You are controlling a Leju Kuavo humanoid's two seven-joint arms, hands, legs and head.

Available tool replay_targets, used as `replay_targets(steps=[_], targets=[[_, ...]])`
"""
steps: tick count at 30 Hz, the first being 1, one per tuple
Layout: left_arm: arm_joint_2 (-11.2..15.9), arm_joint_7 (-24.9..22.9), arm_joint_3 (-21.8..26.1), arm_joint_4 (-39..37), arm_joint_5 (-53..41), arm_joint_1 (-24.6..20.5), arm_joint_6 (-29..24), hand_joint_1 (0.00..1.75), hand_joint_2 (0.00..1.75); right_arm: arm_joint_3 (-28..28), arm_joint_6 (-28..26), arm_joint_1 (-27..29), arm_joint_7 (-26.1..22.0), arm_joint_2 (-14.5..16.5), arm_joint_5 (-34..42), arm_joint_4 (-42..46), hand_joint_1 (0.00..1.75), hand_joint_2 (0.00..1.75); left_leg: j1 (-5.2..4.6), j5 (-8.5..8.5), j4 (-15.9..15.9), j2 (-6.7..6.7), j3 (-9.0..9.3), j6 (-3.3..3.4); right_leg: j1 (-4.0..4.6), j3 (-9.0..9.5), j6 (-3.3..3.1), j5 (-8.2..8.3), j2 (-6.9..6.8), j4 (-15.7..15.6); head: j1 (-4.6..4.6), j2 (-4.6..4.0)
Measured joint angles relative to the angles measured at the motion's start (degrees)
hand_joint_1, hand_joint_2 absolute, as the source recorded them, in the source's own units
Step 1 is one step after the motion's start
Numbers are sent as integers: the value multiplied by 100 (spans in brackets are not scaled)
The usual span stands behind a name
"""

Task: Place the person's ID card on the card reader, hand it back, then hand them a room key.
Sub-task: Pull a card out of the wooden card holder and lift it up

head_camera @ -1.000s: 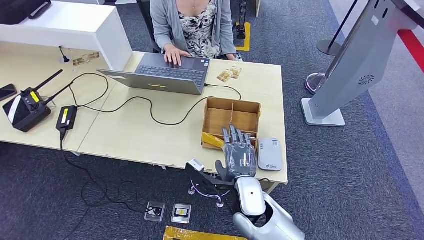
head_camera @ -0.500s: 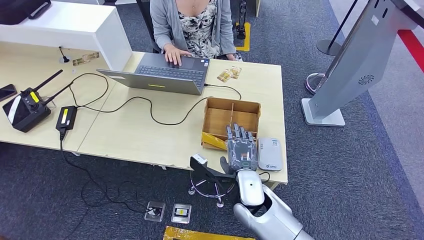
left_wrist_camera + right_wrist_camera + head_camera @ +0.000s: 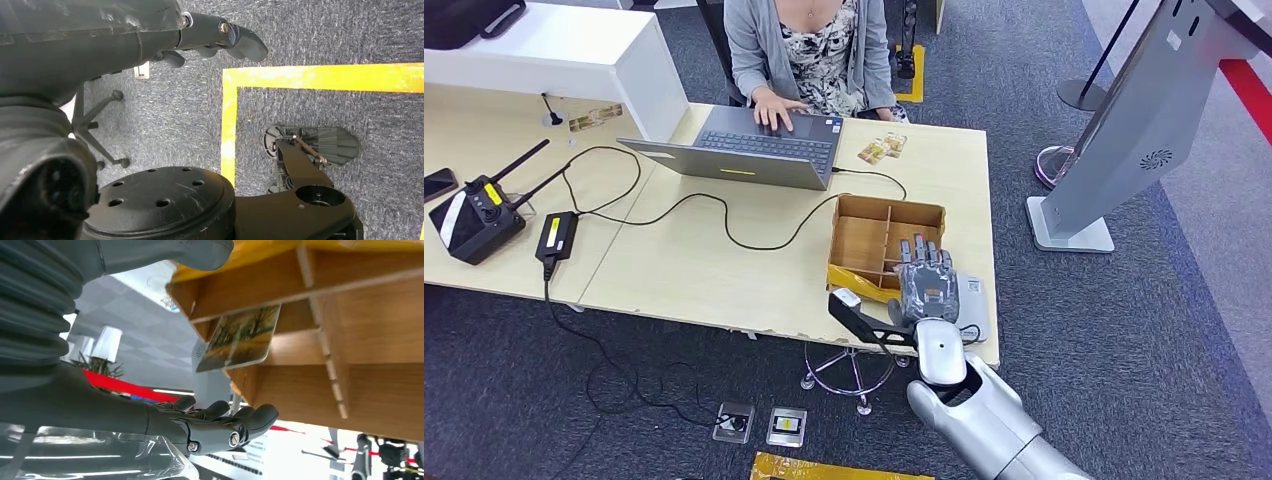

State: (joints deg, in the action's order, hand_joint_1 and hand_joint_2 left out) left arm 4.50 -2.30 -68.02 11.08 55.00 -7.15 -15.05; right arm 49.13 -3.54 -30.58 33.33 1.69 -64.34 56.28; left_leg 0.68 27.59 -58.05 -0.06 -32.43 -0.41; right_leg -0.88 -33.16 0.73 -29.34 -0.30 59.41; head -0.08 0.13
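On the pale desk (image 3: pixel 674 270) you see the right hand (image 3: pixel 927 285), fingers spread and holding nothing, over the wooden divided box (image 3: pixel 869 235) containing a picture-printed card (image 3: pixel 240 337), beside the card reader (image 3: pixel 972 300).

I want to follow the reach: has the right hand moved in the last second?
Yes. The right hand went rightward and farther over the table, along the wooden box's near edge, beside the white card reader.

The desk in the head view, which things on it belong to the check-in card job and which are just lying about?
Belong to the job:
- wooden divided box with a picture-printed card in it
- grey card reader
- right hand, over the box's near edge

Just lying about:
- laptop the person types on
- black radio
- power adapter
- small cards beside the laptop
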Motion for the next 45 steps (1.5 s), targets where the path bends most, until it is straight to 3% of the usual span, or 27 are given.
replay_targets(steps=[9, 17, 30, 45], targets=[[0, -7, 0, 0, 39, 3, 21, 0, 0, -98, 11, -587, 35, -129, -214, -333, 0, 175, 0, 0, -1, 0, 0, 0, 0, 0, 1, 2, 0, 0, -1, 0], [0, 1, 0, -5, 45, 3, 33, 0, 0, -93, -496, -829, -233, -93, -75, -905, 0, 175, 0, 0, -1, -1, -1, 0, 0, 1, 1, 2, -1, 1, 1, 0], [-7, 1, 0, -11, 120, 5, -42, 0, 0, -70, -534, -935, -351, 52, -126, -1313, 0, 175, 0, -1, -1, -1, -1, 0, 0, 1, 1, 2, 0, 1, -1, 0], [-9, 17, 2, -13, 163, 8, -54, 0, 0, 8, -273, -954, -351, 69, -221, -1122, 0, 175, 0, -1, -1, 0, 0, 0, 0, 1, 1, 2, 0, 1, 0, 0]])
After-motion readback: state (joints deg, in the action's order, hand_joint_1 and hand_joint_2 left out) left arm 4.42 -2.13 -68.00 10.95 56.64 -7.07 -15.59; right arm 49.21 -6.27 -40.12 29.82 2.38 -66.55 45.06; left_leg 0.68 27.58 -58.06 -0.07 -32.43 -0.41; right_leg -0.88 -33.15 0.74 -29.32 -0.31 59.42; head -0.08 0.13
